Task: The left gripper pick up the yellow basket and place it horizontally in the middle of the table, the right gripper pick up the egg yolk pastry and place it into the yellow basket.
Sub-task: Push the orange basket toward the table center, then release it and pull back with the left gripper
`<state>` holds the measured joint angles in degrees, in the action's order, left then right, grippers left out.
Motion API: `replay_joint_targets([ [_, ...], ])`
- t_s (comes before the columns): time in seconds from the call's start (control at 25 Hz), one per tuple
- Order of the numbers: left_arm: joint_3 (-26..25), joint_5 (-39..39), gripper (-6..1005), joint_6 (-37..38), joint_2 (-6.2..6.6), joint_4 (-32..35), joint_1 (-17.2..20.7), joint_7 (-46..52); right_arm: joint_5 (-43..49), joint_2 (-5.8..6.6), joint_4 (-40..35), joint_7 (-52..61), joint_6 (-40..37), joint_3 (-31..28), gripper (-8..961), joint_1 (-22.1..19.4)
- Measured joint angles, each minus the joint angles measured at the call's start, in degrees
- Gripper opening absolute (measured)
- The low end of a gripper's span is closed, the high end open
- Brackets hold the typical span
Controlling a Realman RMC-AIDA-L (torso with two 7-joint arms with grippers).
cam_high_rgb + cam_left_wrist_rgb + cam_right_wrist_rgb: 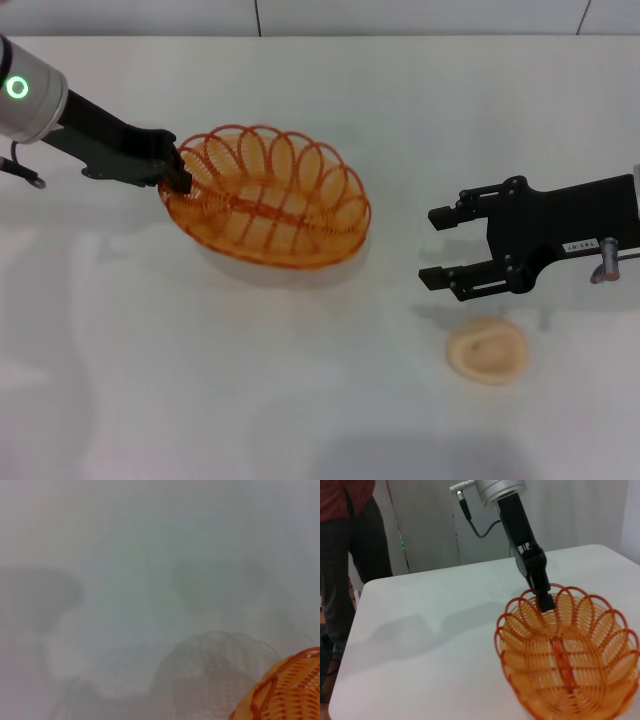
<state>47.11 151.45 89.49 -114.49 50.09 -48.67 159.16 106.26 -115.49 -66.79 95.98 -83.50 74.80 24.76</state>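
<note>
Pastry came nearest in our head view: the small round cream-beige egg yolk pastry (487, 351) lay flat on the plain white worktop (250, 380), low on the right side, untouched. Just beyond it we saw our right gripper (437, 247), the black two-fingered claw with the small white label and silver knob, hanging above the worktop with its fingers (455, 213) spread apart and nothing between them, pointing toward the middle. Farther off and to the left sat the oval orange-yellow wire basket (268, 196) with its looped scalloped rim, lying crosswise near the centre, well apart from the pastry. At the basket's left end our left gripper (178, 172), the black claw on the arm with the silver-grey cuff and green ring light, had its fingers closed on the rim. We could not tell whether the basket touched the worktop. Through the right wrist camera we saw a person in a red top and grey trousers (350, 555) standing behind the worktop's far edge.
</note>
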Motion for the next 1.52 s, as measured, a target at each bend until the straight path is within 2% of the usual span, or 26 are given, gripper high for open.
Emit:
replay_joint_targets([
  [0.2, -4.0, -2.5, 82, -1.3, -0.47, -1.4, 0.8, 2.9, -0.7, 0.03, 0.0, 0.0, -0.2, 0.1, 697, 0.2],
  [0.4, -7.1, -3.5, 83, -2.3, -0.41, -4.2, 0.6, 3.9, -1.4, 0.15, -0.1, -0.2, -0.4, 0.1, 697, 0.2],
  [0.88, -3.9, -3.6, 83, -6.6, -1.55, -8.9, -0.8, 2.9, -1.5, 0.21, -0.1, -0.2, -1.4, -0.2, 696, 0.5],
  [1.52, -3.7, -4.6, 82, -11.9, -3.48, -15.3, -1.7, 1.3, -1.5, 0.27, -0.3, -0.2, -2.5, -0.3, 695, 0.5],
])
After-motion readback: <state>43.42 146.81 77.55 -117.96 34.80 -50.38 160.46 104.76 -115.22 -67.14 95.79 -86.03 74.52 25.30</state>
